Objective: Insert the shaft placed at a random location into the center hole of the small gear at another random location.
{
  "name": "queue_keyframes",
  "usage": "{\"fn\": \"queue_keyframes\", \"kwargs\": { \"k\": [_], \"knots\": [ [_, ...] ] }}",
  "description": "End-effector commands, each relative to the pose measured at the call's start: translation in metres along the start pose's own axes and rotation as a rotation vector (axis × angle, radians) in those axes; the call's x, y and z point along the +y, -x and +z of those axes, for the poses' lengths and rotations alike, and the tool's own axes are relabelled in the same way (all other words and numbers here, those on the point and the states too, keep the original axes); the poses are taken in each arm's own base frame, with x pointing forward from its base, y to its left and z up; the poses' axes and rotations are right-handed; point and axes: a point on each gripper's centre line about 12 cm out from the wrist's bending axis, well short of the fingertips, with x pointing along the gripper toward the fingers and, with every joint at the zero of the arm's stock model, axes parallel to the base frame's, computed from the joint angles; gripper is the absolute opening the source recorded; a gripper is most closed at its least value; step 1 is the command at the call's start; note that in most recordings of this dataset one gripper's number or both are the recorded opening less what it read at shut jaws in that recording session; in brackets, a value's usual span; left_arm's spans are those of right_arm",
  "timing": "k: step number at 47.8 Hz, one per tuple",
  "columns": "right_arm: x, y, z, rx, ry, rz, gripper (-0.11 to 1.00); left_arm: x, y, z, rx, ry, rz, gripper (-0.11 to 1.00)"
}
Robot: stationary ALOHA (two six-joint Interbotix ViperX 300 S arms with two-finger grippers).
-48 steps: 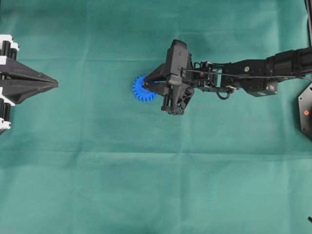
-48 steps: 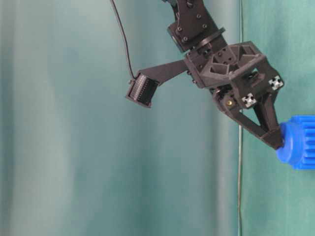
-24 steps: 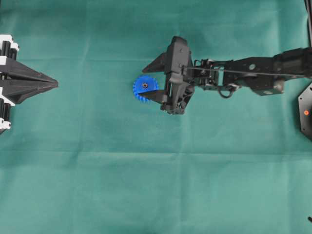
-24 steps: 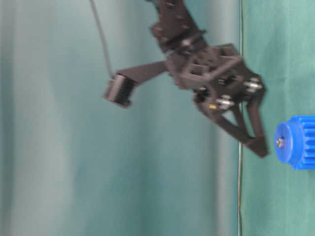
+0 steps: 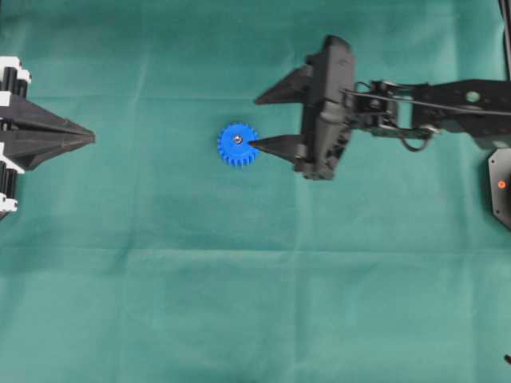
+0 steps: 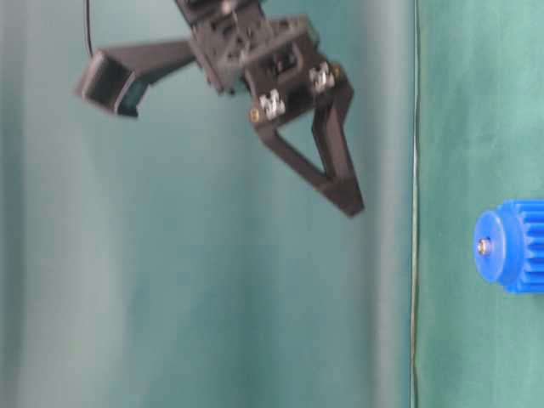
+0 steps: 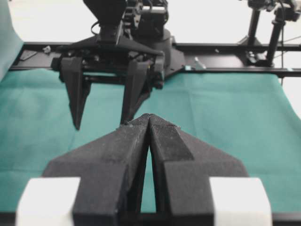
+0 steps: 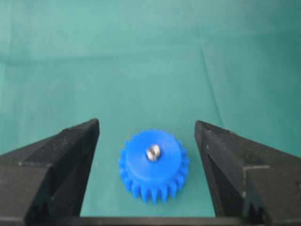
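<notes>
The small gear (image 5: 238, 147), bright blue, lies flat on the green cloth left of centre. The silver shaft (image 5: 237, 140) stands in its hub and fills the center hole, so the hole itself is hidden. In the right wrist view the shaft (image 8: 153, 152) pokes up from the gear (image 8: 153, 172). My right gripper (image 5: 254, 123) hangs open above and to the right of the gear, holding nothing. The table-level view shows this gripper (image 6: 350, 204) lifted clear of the gear (image 6: 514, 246). At the far left, my left gripper (image 5: 92, 139) is shut and empty.
Green cloth (image 5: 255, 303) covers the whole table. In the left wrist view the shut left gripper (image 7: 149, 118) faces the right gripper (image 7: 100, 125), with a black frame (image 7: 225, 47) along the table's far edge. A black fixture (image 5: 501, 182) sits at the right edge.
The right gripper opened and let go of the shaft, then rose and drew back to the right. The shaft stays standing in the gear's hub. The left arm has not moved.
</notes>
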Motion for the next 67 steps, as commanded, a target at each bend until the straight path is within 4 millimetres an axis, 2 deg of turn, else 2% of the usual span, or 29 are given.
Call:
{"fn": "queue_keyframes", "kwargs": {
  "k": [1,18,37,67],
  "knots": [
    [-0.002,0.016,0.009,-0.046,-0.011,-0.004,0.83,0.0,-0.001,0.003,-0.009,-0.001,-0.002,0.0],
    [-0.004,0.062,-0.012,-0.055,-0.014,-0.009,0.83,0.0,-0.002,0.003,-0.008,-0.001,-0.002,0.0],
    [-0.013,0.106,-0.018,-0.125,-0.026,-0.036,0.82,0.0,-0.002,0.003,-0.008,-0.001,-0.002,0.0],
    [-0.014,0.111,-0.018,-0.136,-0.028,-0.042,0.82,0.0,-0.001,0.001,0.006,-0.001,-0.002,0.0]
  ]
}}
